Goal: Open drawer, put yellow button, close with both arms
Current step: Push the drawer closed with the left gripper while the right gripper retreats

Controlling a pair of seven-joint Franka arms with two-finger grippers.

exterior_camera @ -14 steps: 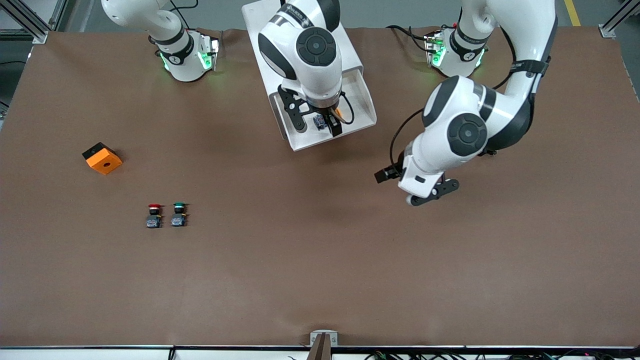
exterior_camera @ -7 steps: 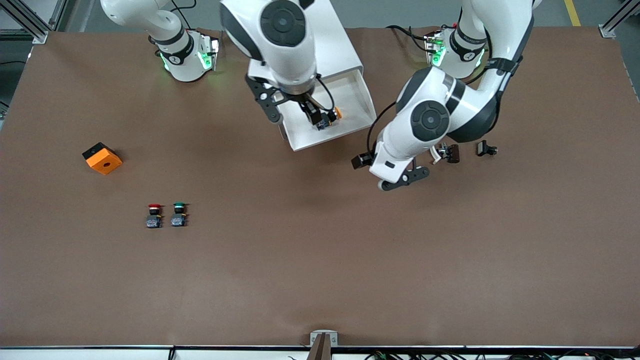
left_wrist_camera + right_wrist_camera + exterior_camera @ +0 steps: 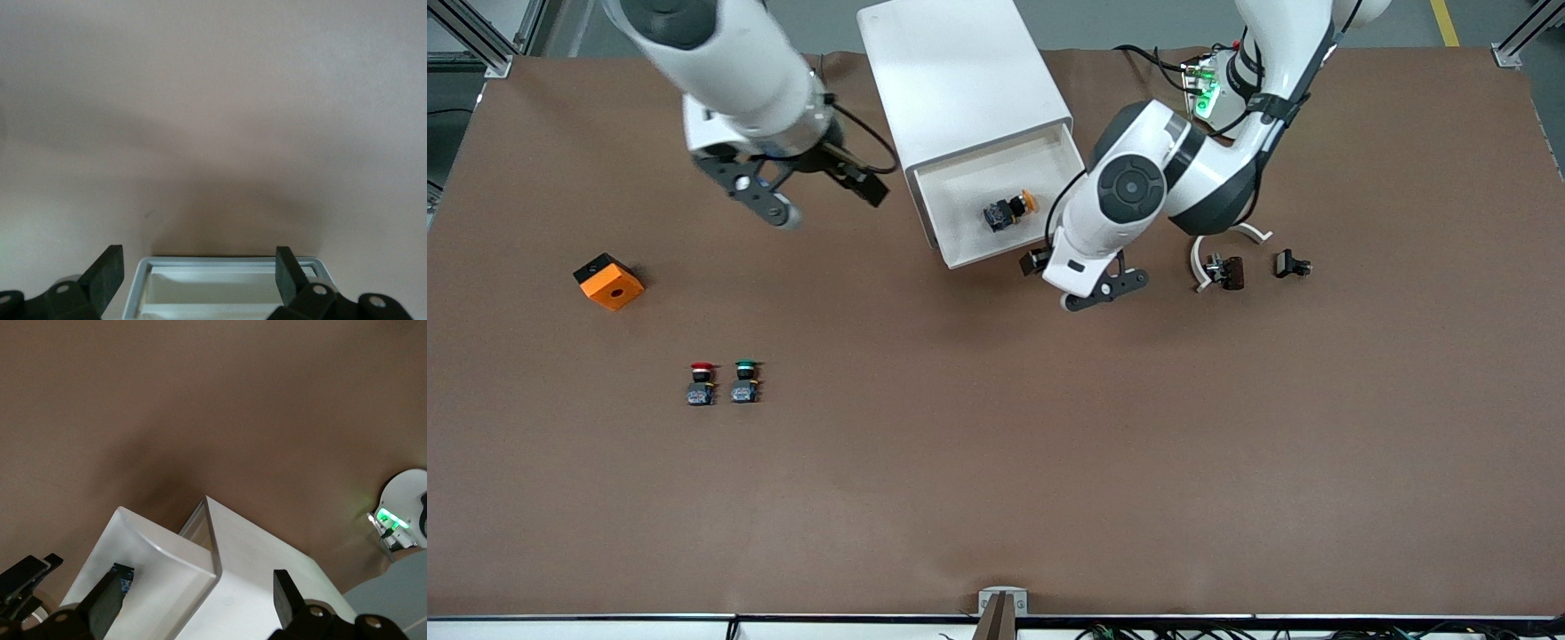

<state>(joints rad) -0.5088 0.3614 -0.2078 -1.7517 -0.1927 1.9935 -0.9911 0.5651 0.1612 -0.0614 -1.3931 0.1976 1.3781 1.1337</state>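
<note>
The right gripper (image 3: 818, 191), fingers spread and empty, hangs over bare table beside the cabinet (image 3: 960, 80), toward the right arm's end. The drawer (image 3: 960, 253) stands pulled out with the button (image 3: 1009, 212) lying inside it, so only the closing appears left. The left gripper (image 3: 1080, 284), also spread and empty, hovers just off the drawer's front corner. Open table lies before the drawer front; small black parts (image 3: 1223, 271) sit near the left arm, clear of the push.
</note>
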